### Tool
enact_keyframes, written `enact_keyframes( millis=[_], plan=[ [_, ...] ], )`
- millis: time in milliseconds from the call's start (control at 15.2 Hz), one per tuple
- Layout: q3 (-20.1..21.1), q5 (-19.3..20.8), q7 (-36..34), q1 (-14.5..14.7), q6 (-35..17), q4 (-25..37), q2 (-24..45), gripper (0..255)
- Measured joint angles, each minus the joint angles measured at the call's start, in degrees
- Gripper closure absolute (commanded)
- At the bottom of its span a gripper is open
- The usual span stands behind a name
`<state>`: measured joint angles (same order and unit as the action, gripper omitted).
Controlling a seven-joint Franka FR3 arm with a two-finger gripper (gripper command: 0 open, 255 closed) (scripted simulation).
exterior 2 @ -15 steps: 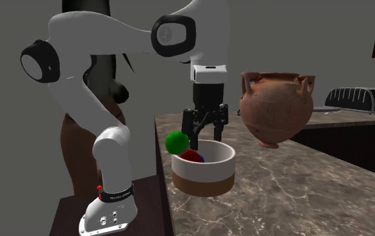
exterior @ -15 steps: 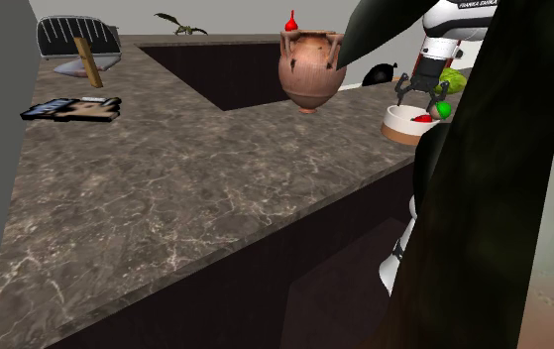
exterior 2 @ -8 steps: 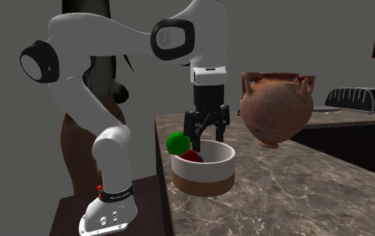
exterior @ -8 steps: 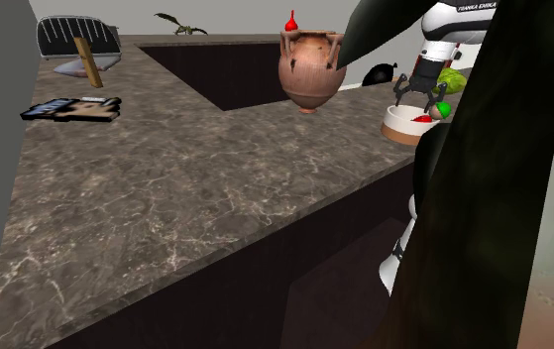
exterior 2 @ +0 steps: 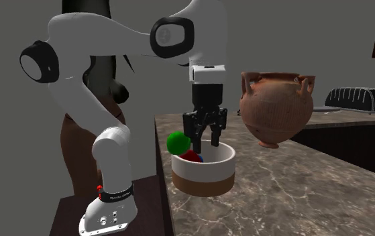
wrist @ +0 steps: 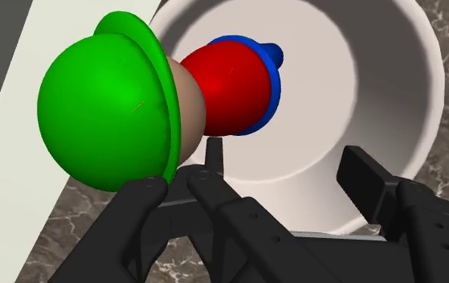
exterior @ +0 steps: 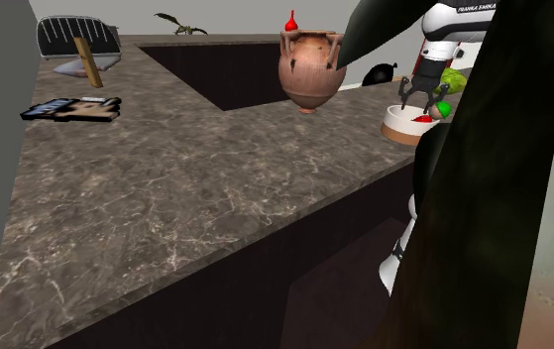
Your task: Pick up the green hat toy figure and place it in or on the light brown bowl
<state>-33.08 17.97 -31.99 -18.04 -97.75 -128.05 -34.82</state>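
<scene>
The arm (exterior 2: 105,37) arches forward, end effector (exterior 2: 206,143) pointing down, fingers spread apart.

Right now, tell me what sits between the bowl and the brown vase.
Nothing: in the second exterior view, a bare stretch of marbled counter runs between the bowl and the brown vase.

My arm (exterior 2: 105,40) is made of smooth white rounded shells with dark rings at the joints. My fingers (wrist: 371,183) are all black and angular. Above them sits a white block. My base (exterior 2: 105,214) has a dark band with small lettering and a red spot.
</scene>
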Motion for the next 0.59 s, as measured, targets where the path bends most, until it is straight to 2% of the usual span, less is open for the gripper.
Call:
enact_keyframes(
  millis=[198,396,594],
  plan=[
    [-0.24,1.18,-0.08,0.21,-0.39,-0.21,-0.2,255],
    [-1.1,2.64,-0.29,1.49,2.96,1.69,-0.06,255],
    [-1.55,-1.03,-0.63,2.77,5.44,3.57,-0.1,255]
  ],
)
